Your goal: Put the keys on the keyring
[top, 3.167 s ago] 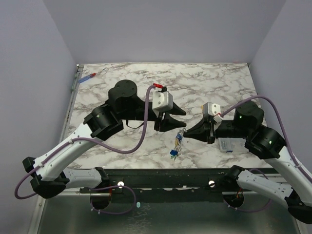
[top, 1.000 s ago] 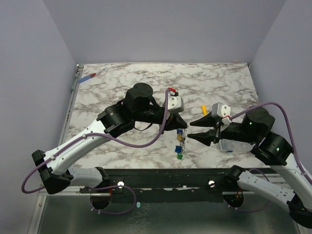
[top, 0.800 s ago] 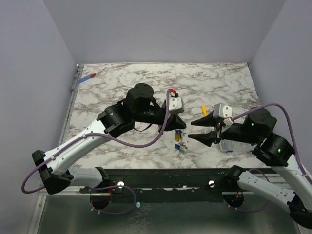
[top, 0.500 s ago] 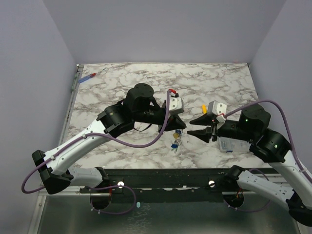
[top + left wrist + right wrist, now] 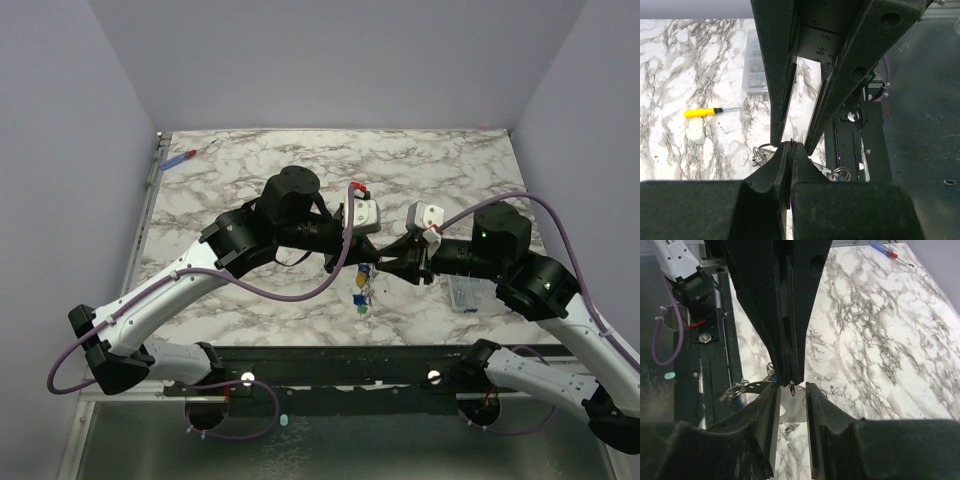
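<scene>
Right gripper (image 5: pixel 392 268) has closed in from 3 o'clock; its narrowly parted jaws straddle the left gripper (image 5: pixel 366 264) tips; left jaws pinch the keyring (image 5: pixel 791 385); keys (image 5: pixel 362 297) dangle at 6 o'clock, over the counter (image 5: pixel 250 170).

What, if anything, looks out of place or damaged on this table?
Nothing stands out. The key bunch hangs from the left gripper, jaws shut; the right gripper has its jaws open around that tip. The clear box and blue-handled screwdriver lie flat, nothing spilled.
</scene>
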`<move>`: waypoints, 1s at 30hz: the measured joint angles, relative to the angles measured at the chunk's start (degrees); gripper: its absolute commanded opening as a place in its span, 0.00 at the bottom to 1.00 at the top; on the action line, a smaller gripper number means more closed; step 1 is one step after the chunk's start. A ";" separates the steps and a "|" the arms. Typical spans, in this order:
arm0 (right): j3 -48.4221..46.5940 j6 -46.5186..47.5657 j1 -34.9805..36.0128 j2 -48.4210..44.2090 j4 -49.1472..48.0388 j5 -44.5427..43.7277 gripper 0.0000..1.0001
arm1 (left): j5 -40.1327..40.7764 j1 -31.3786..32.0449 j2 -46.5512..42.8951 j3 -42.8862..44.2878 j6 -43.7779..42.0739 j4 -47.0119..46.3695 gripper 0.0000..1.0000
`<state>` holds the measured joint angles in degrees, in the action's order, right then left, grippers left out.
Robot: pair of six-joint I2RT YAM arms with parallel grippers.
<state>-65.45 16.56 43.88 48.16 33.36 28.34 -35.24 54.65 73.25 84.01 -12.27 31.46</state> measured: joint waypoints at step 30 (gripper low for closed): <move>2.23 0.04 0.04 -0.66 -1.73 0.50 0.01 | -1.05 -0.50 1.97 2.62 -1.92 4.24 0.34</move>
<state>-63.22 16.60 43.92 47.51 31.64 28.84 -36.29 54.15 75.22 86.63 -14.20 35.70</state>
